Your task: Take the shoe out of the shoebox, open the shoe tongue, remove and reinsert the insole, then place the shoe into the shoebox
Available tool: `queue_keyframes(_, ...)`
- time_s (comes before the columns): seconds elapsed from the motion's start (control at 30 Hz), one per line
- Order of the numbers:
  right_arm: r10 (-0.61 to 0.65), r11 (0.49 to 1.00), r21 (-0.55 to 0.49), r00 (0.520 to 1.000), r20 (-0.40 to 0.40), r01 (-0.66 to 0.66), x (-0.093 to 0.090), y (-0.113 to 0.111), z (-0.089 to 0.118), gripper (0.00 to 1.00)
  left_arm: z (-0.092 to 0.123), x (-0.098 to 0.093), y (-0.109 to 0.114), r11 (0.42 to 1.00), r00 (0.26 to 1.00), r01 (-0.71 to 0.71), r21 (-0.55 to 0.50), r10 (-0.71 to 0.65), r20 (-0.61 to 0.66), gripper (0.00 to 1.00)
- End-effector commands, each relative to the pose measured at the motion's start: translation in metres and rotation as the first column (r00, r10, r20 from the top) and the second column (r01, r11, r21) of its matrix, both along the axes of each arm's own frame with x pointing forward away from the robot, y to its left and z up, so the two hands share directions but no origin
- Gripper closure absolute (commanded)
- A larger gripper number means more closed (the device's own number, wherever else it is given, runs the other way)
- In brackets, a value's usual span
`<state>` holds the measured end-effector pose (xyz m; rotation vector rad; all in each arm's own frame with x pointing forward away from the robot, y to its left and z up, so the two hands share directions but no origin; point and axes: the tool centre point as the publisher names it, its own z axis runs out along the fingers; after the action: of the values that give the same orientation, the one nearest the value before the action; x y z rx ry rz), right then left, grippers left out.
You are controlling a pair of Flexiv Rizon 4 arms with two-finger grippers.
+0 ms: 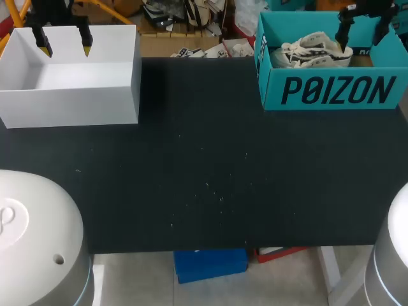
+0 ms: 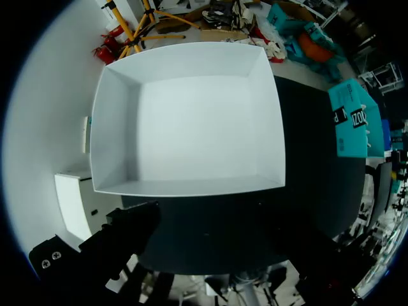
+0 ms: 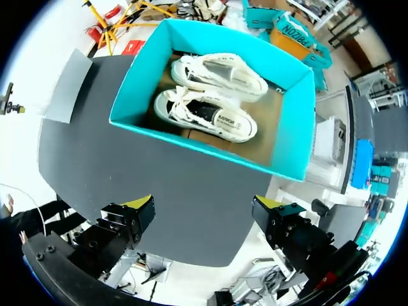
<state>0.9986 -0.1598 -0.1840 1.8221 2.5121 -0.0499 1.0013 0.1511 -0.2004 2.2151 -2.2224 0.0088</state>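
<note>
right gripper (image 3: 205, 204), shoe (image 3: 204, 115) ahead in shoebox (image 3: 294, 127)

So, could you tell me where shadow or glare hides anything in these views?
Head view: the white box is bright, the left gripper shows yellow tips against it, while the right gripper reads dark over the teal box. Left wrist view: the left gripper lies in shadow, tips unseen. Right wrist view: the shoes are evenly lit, no glare.
</note>
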Motion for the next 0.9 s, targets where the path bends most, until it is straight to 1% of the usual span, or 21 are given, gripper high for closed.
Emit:
queue_keyframes(0.03,0.692,0.712,-0.108,0.719,-0.058,-0.694,-0.01,-0.004,0.006,0.0,0.001,-0.001,-0.001,1.0,1.0,-0.002,0.004,0.002,-0.001,0.0)
queue_keyframes(0.4,0.692,0.712,-0.108,0.719,-0.058,-0.694,-0.01,-0.004,0.006,0.0,0.001,-0.001,-0.001,1.0,1.0,-0.002,0.004,0.002,-0.001,0.0)
queue_keyframes(0.47,0.78,0.619,-0.103,0.625,-0.026,-0.778,-0.007,0.001,0.006,0.0,0.001,-0.001,-0.001,1.0,1.0,-0.002,0.004,0.002,-0.001,0.0)
queue_keyframes(0.5,0.826,0.559,-0.108,0.564,-0.018,-0.822,-0.004,0.004,0.007,0.0,0.001,-0.001,-0.001,1.0,1.0,-0.002,0.004,0.002,-0.001,0.0)
queue_keyframes(0.57,0.912,0.408,-0.116,0.411,-0.005,-0.906,0.002,0.01,0.01,0.0,0.001,-0.001,-0.001,1.0,1.0,-0.002,0.004,0.002,-0.001,0.0)
queue_keyframes(0.6,0.953,0.296,-0.117,0.3,-0.024,-0.948,0.003,0.014,0.013,0.0,0.001,-0.001,-0.001,1.0,1.0,-0.002,0.004,0.002,-0.001,0.0)
queue_keyframes(0.63,0.962,0.261,-0.12,0.268,-0.047,-0.958,0.004,0.015,0.015,0.0,0.001,-0.001,-0.001,1.0,1.0,-0.002,0.004,0.002,-0.001,0.0)
queue_keyframes(0.9,0.962,0.261,-0.12,0.268,-0.047,-0.958,0.004,0.015,0.015,0.0,0.001,-0.001,-0.001,1.0,1.0,-0.002,0.004,0.002,-0.001,0.0)
